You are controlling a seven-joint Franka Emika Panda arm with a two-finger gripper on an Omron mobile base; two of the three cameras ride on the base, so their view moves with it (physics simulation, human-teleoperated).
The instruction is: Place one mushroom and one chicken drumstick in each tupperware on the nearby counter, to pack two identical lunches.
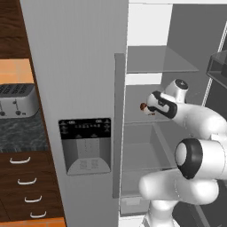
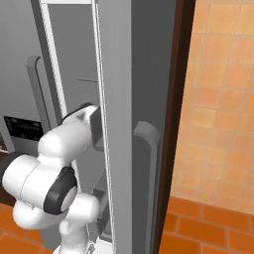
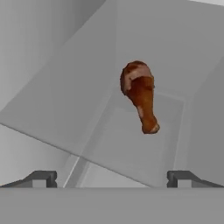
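Observation:
One chicken drumstick point(image 3: 141, 96), golden-brown with its bone knob pointing toward the hand, lies on a glass shelf inside the open fridge. My gripper point(image 3: 113, 180) is open, its two fingertips spread wide, and the drumstick sits ahead of them, apart from both. From the left base view the drumstick point(image 1: 143, 107) shows as a small brown lump just in front of the hand point(image 1: 156, 104), at middle shelf height. The speckled counter point(image 1: 17, 133) lies left of the fridge. The mushroom and the tupperware are out of view.
The closed fridge door with its dispenser panel point(image 1: 85, 146) stands left of the arm. The open fridge door point(image 2: 124, 129) hems in the arm's right side. Glass shelves point(image 1: 159, 60) lie above and below the hand. A grey toaster point(image 1: 15, 99) stands on the counter.

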